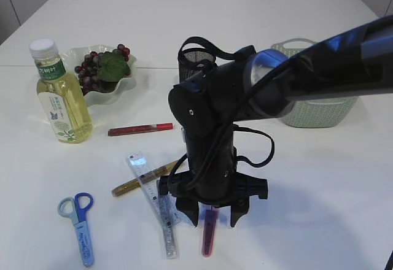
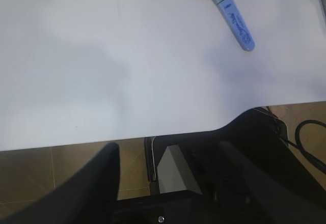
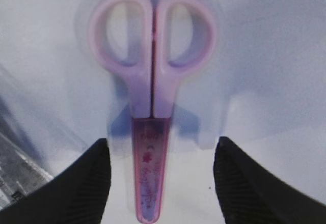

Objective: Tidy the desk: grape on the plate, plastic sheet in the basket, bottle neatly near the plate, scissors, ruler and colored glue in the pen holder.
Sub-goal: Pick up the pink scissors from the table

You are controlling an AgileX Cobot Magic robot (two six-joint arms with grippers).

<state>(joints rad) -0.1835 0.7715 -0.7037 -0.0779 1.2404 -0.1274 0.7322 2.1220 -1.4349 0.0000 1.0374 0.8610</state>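
Observation:
My right gripper [image 1: 212, 213] [image 3: 160, 183] hangs open just above the table. Pink scissors [image 1: 209, 233] [image 3: 152, 96] lie flat between its fingers, untouched, with the capped blade toward the wrist. A pale outline surrounds the handles; I cannot tell whether it is the plastic sheet. My left gripper [image 2: 168, 183] is open and empty over the table's near edge. Blue scissors [image 1: 78, 227] [image 2: 229, 15], a clear ruler [image 1: 153, 202], a gold glue stick [image 1: 138, 181] and a red one [image 1: 140, 129] lie on the table. The grapes [image 1: 101, 67] rest on the plate [image 1: 120, 92], with the bottle [image 1: 60, 92] beside it.
The black mesh pen holder [image 1: 195, 61] stands behind my right arm. A green basket [image 1: 319, 113] sits at the right, partly hidden by the arm. The ruler's end [image 3: 18, 170] lies close to the right gripper's left finger. The table edge [image 2: 153, 135] runs under the left gripper.

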